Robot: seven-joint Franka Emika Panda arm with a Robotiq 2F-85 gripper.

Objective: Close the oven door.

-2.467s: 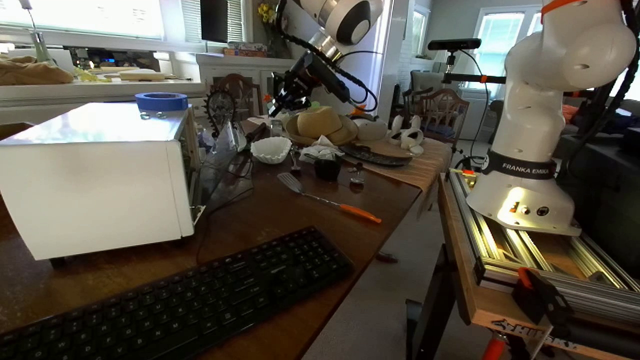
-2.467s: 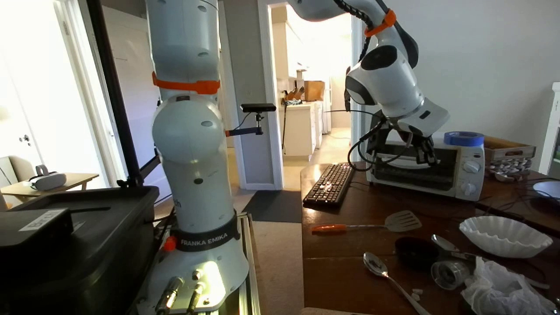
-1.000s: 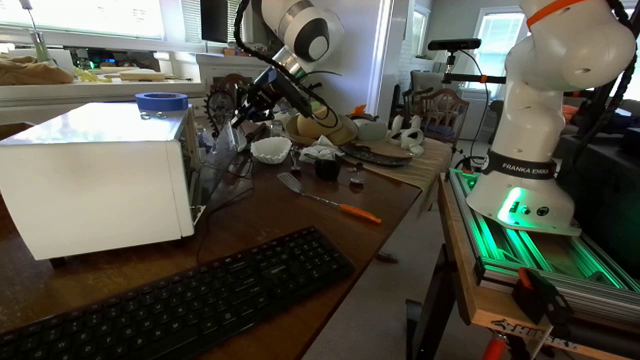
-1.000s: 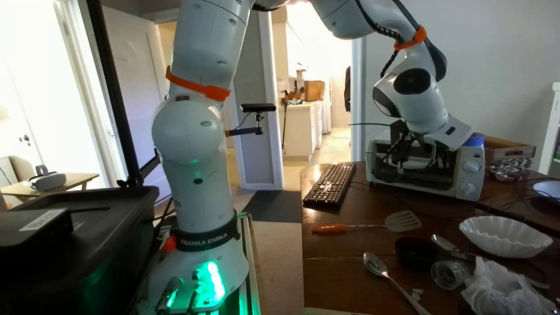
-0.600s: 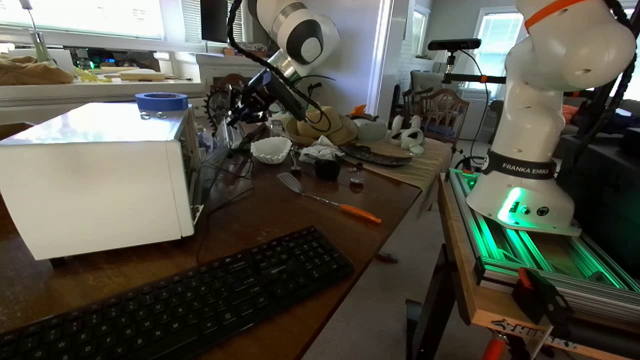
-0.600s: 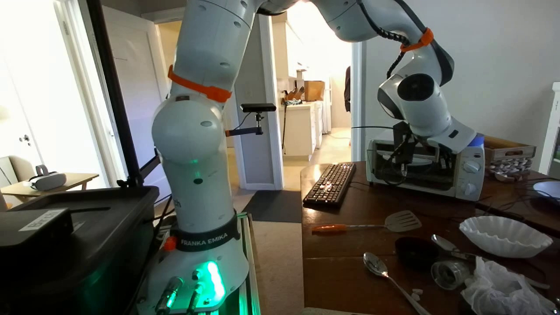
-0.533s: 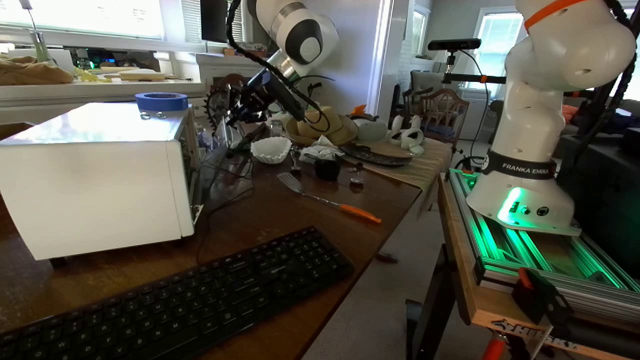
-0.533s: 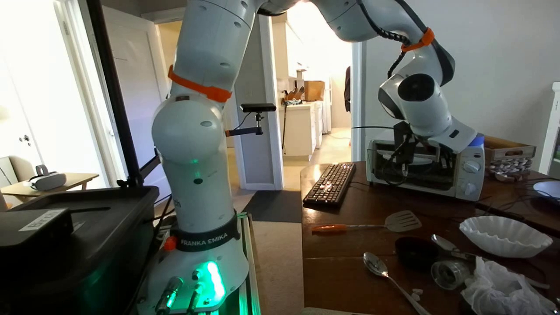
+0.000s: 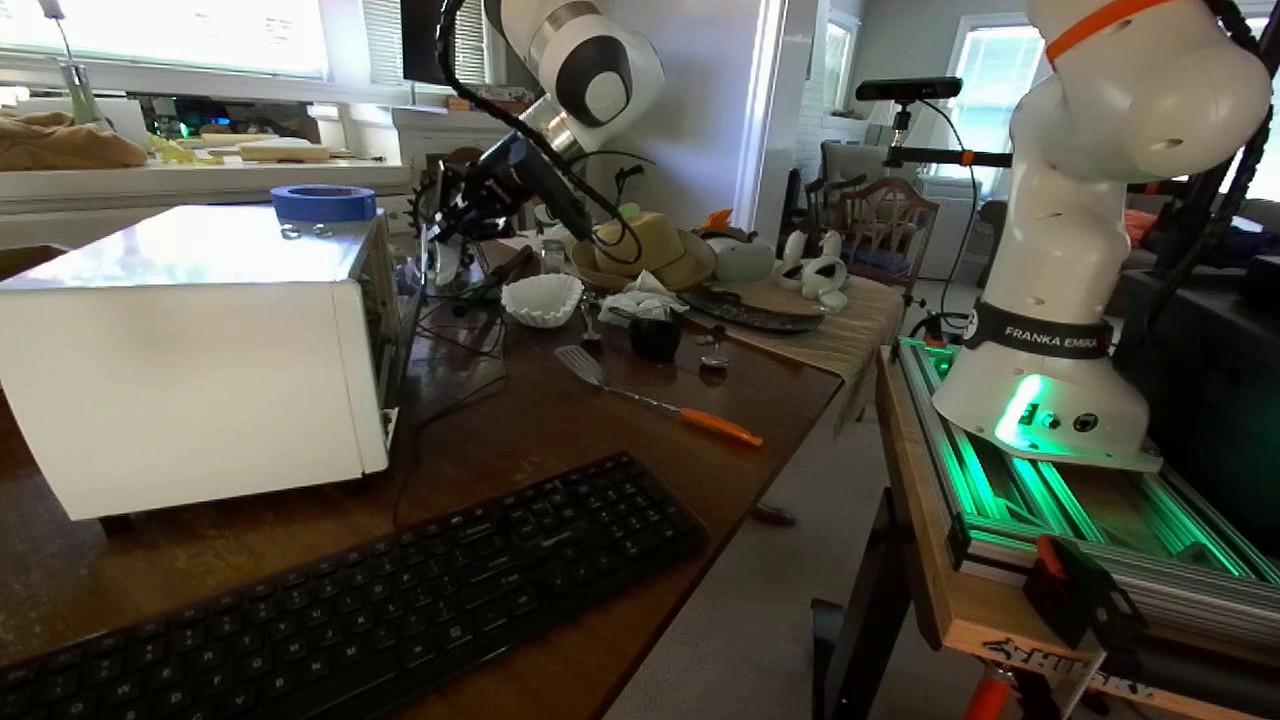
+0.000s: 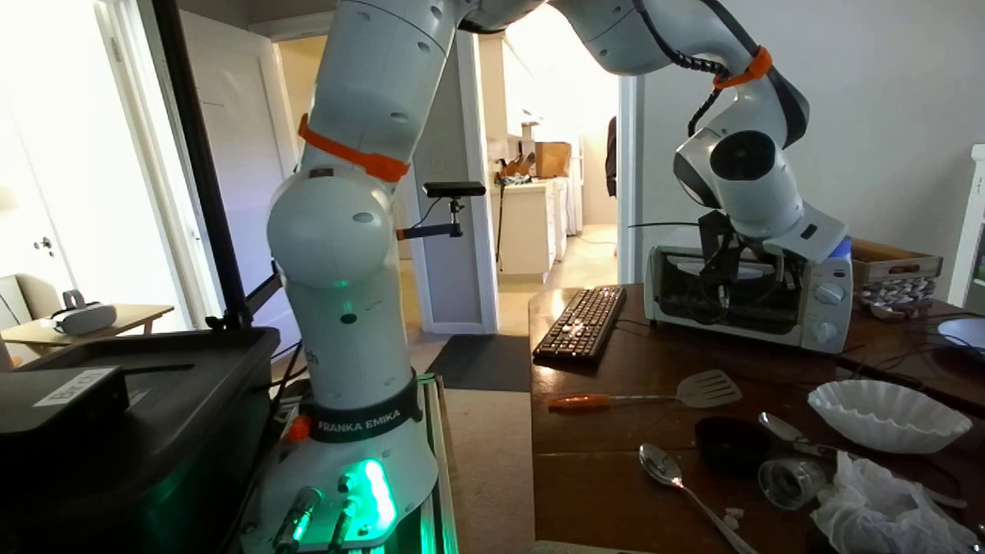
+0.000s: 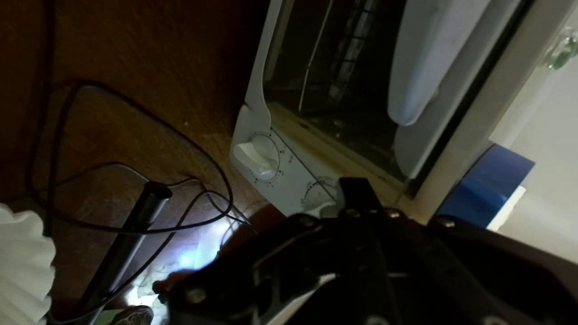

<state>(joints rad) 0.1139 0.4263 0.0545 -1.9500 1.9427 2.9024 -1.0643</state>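
Oven (image 9: 190, 390) on table (image 9: 535, 425). Door (image 11: 347, 90) at oven's front, slightly ajar, top edge tilted outward. Gripper (image 11: 360, 192) close to oven's upper front, tips pressed together; contact with door unclear. Tape (image 9: 323, 205) on oven's top. Keyboard (image 10: 582, 325) off oven's end, opposite the knobs (image 10: 829, 293).

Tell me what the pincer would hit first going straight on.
Probably the oven door, near its edge; the pincer looks close to it, though depth is unclear and they may be touching.
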